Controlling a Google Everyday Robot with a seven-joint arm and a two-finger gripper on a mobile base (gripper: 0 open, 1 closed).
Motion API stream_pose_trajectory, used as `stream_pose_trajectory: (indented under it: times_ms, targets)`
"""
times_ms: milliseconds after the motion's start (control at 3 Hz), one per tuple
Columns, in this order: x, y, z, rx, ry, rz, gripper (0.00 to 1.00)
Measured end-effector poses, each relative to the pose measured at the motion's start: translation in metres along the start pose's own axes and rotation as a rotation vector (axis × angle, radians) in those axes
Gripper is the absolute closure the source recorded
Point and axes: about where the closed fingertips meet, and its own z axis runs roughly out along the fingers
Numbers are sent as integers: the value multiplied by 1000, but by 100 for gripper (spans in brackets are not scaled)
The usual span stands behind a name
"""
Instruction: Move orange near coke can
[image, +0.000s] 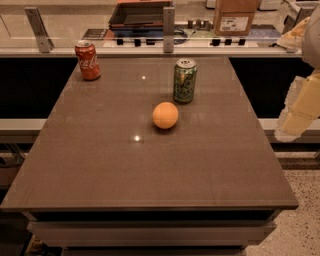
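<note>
Brown tabletop (100, 165) carries one coke can (88, 60) upper left, one green can (184, 80), one orange (165, 115) centre; we see one gripper (299, 114) cut off at right, open and holding nothing.

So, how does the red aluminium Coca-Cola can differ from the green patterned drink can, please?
The red aluminium Coca-Cola can shows white script and stands at the far left corner of the brown table; the green patterned drink can stands nearer the middle, beside the round orange fruit. Both are upright with silver tops. The gripper hangs beyond the table's right edge.
</note>
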Motion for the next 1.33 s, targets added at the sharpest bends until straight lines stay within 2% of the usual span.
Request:
stream_pose_trajectory:
  times_ms: [667, 1000, 1333]
  targets:
    - [-5, 0, -3, 11, 4, 12, 0]
    - [-10, 3, 3, 25, -49, 97, 0]
    - [-25, 7, 18, 38, -160, 198, 0]
